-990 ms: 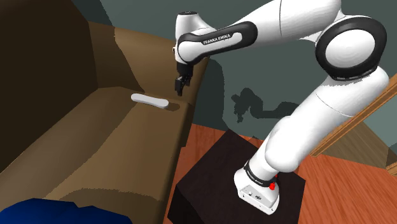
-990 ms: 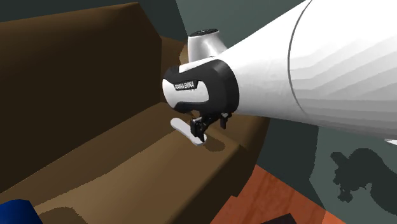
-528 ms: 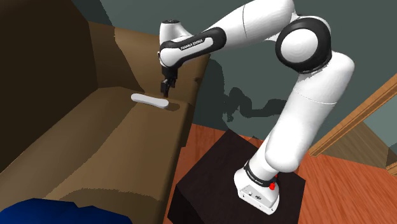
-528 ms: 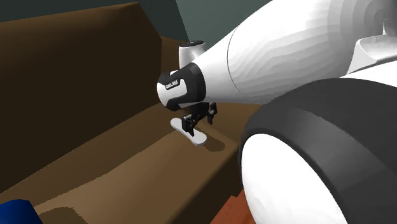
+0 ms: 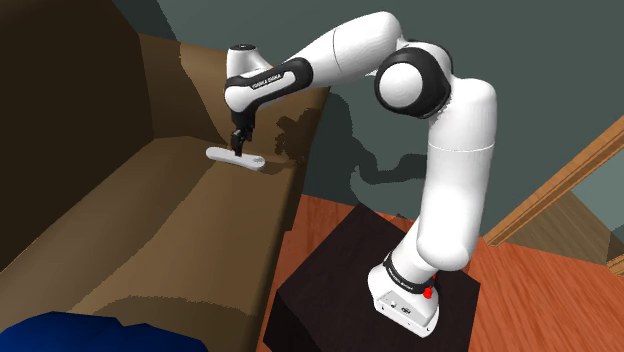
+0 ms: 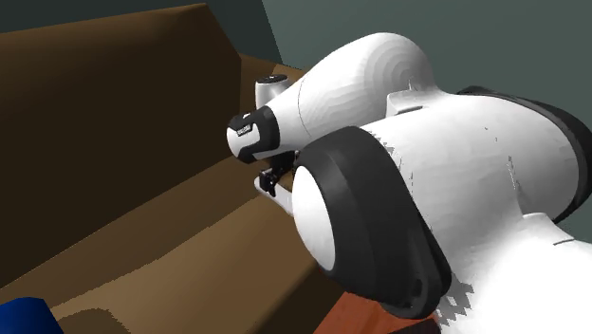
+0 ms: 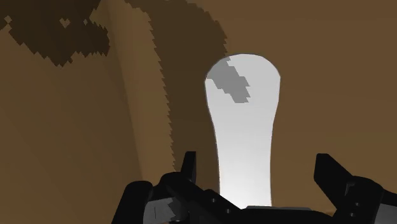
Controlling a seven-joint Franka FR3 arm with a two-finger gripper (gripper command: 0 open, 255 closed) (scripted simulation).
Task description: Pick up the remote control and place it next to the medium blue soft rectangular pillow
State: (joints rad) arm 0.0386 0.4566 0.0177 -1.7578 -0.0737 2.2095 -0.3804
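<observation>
The remote control (image 5: 232, 157) is a plain white, long, rounded bar lying on the brown sofa seat (image 5: 150, 230) near the sofa's far arm. My black gripper (image 5: 238, 146) hangs just above its middle, pointing down. In the wrist view the remote (image 7: 245, 133) runs lengthwise away from the hand. The gripper (image 7: 257, 175) is open and its fingertips (image 7: 188, 167) stand to either side of the remote without touching it. The second exterior view has the gripper (image 6: 271, 180) partly behind my elbow. The blue pillow (image 5: 90, 335) lies at the seat's near end, far from the remote.
The sofa backrest (image 5: 60, 110) rises along the shoulder view's left, and the sofa arm (image 5: 300, 120) is just behind the remote. My dark stand (image 5: 340, 290) sits on a reddish wood floor (image 5: 520, 300). A corner of the blue pillow (image 6: 19, 313) shows low in the second exterior view.
The arm swung toward the shoulder view's left and lowered, carrying the gripper from over the sofa arm to just above the remote. The remote has not moved.
</observation>
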